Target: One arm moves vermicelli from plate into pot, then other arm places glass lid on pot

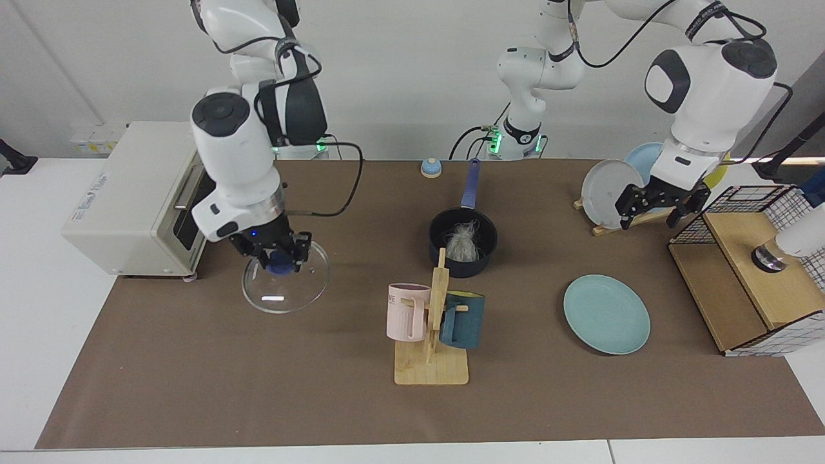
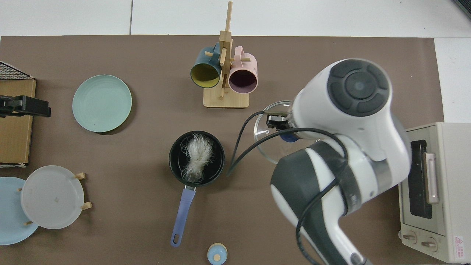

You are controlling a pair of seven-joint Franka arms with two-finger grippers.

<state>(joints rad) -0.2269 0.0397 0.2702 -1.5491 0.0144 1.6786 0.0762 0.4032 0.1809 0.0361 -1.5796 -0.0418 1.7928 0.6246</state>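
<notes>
I am carrying the lid (image 1: 285,278) in the right claw (image 1: 278,255), which is clamped on the blue knob, so the glass disc is hanging level above the surface (image 1: 193,386), clear of it. The move ahead turns on one relation: the pot (image 1: 463,241) lies sideways from the lid, toward the middle of the surface, with bare cloth between them and the mug rack (image 1: 433,335) standing nearer the camera than that path. Seen from above, the lid (image 2: 265,140) is sitting just beside the pot (image 2: 197,157), apart from its rim. The pot's handle (image 2: 183,215) is pointing away from the rack, across my line of travel, so it should not foul the approach. The vermicelli (image 2: 197,156) is lying inside the pot; the teal plate (image 1: 606,314) on the pot's far side is bare. The left claw (image 1: 651,205) is waiting, fingers spread and holding nothing, up by the plate rack (image 1: 635,219), well away from the pot.
</notes>
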